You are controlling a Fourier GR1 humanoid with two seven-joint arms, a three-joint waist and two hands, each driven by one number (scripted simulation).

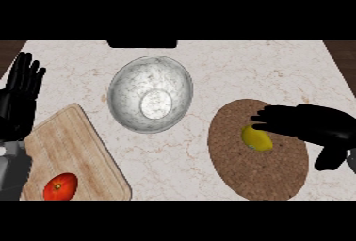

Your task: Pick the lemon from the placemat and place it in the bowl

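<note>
A yellow lemon (pixel 256 139) lies on the round brown placemat (pixel 257 174) at the right. My right hand (pixel 313 123) hovers just over the lemon, fingers stretched out to the left above it and the thumb hanging down at the right; the fingers cover the lemon's upper edge. The hand is open and holds nothing. A grey marbled bowl (pixel 151 93) stands left of the placemat, nothing inside it. My left hand (pixel 20 92) rests open at the left edge, fingers up.
A wooden cutting board (pixel 73 150) lies at the lower left with a red tomato (pixel 60 186) on its near end. A dark object (pixel 141 44) sits at the counter's far edge behind the bowl.
</note>
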